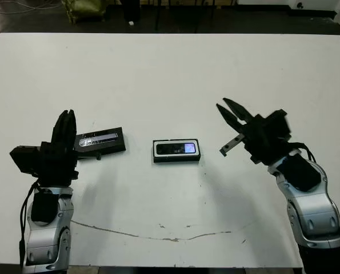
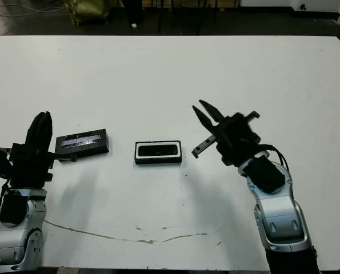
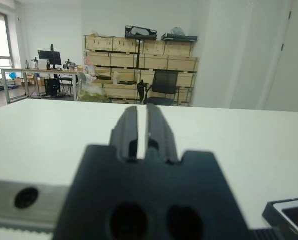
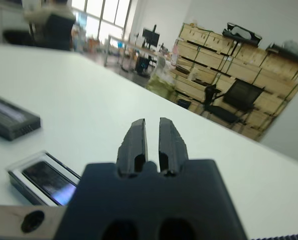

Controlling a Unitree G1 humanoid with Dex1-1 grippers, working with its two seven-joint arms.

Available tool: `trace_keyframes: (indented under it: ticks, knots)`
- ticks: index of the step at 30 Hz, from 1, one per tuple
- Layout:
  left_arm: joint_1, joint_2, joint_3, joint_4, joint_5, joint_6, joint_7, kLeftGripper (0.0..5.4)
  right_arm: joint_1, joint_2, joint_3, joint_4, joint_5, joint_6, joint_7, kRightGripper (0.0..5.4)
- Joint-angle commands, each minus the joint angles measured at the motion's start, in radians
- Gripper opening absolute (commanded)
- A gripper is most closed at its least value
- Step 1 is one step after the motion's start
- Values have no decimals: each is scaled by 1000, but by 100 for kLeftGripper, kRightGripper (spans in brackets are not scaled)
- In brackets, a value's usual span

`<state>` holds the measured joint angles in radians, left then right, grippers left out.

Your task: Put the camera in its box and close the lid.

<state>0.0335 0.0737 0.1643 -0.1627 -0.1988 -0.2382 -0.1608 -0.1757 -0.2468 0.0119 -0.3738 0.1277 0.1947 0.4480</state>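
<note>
both grippers [image 1: 231,114] on camera [image 1: 177,149]

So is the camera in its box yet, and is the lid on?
In, uncovered. The camera lies inside the white-lined box, screen up. The lid sits apart on the table, toward the left hand.

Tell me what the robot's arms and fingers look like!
Both arms have silvery-grey shells with black joint parts and thin black cables. The left gripper and right gripper are black, each with two pointy black fingers. A small grey metal bracket sticks out beside the right one.
</note>
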Motion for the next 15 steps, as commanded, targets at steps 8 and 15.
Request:
trace_keyframes:
  ticks: [8, 15]
  knots:
    - [-84, 206, 97, 58, 28, 28, -57, 0, 88, 9, -90, -43, 219, 175, -34, 2]
    - [-227, 574, 82, 158, -49, 281, -429, 22, 106, -4, -106, -14, 250, 158, -19, 0]
